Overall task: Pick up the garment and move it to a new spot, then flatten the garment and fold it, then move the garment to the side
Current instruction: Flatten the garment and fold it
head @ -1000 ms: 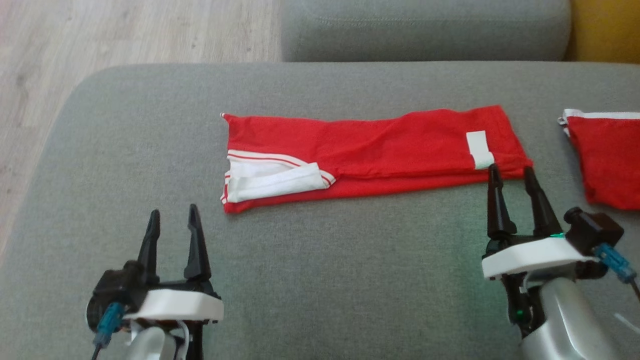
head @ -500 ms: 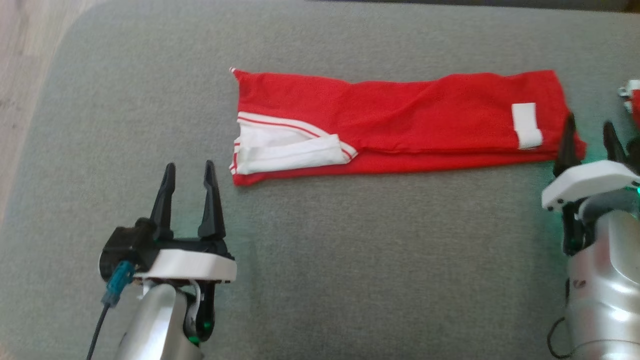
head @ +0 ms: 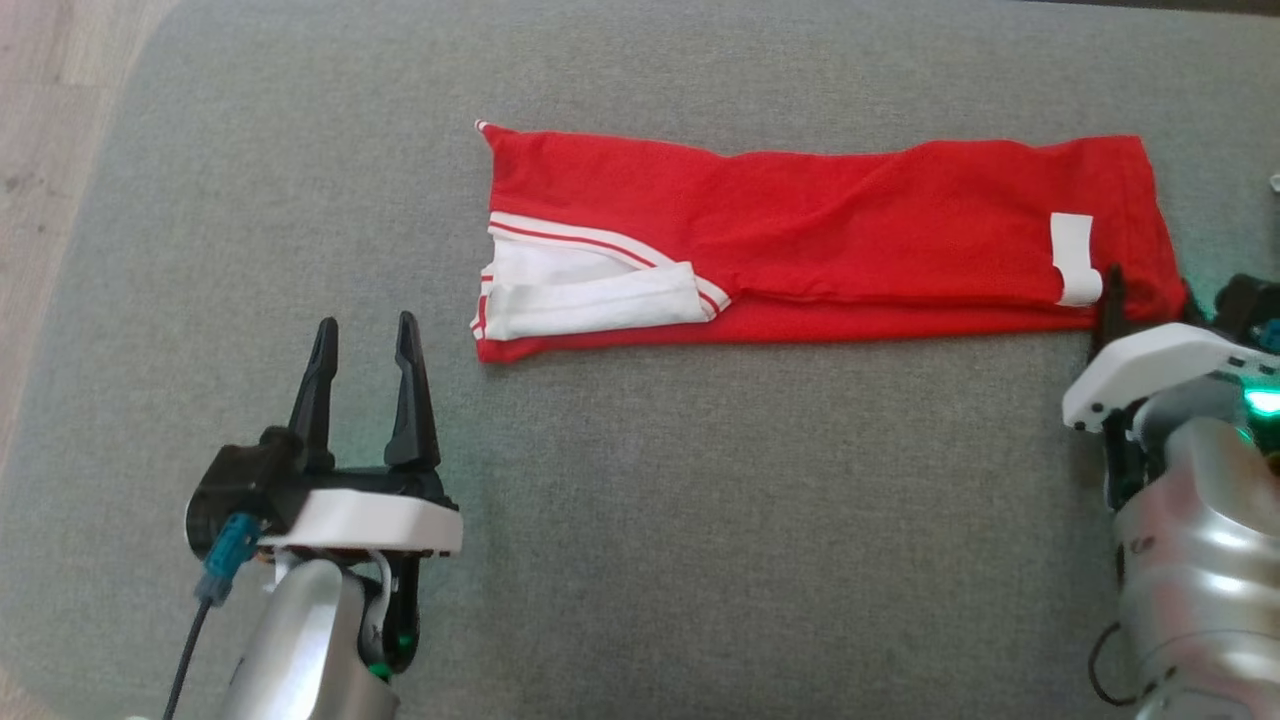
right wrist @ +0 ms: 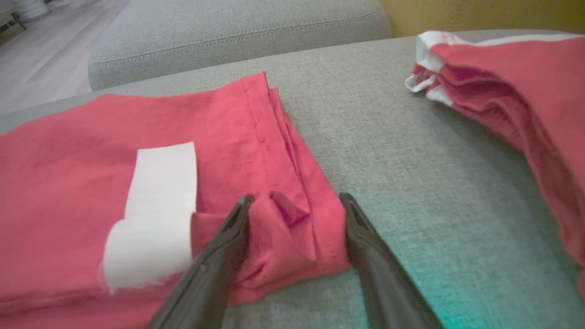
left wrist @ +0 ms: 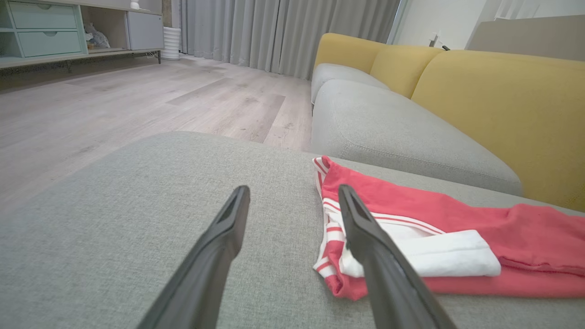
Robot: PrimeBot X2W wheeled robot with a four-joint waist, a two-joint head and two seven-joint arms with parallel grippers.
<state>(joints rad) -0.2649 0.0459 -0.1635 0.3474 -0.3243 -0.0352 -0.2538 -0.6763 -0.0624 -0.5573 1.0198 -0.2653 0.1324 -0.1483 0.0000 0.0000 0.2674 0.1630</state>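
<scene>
Right end effector (right wrist: pixel 296 198): I have its jaws wide, straddling the near right corner of the garment (head: pixel 850 230); cloth bunches between them, not yet pinched.
Left end effector (head: pixel 365 322): wide open, empty, hovering just short of the striped left end, ready for that corner.
Garment: long folded strip lying flat on the sofa cushion (head: pixel 700 520), so I judge an end-to-end fold comes next.
Other red cloth (right wrist: pixel 512 77): lies apart, further right.

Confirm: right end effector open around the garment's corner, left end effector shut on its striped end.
Wrong on the left: the head view shows the left end effector open, short of the garment, holding nothing. The right end effector is open around the corner.
</scene>
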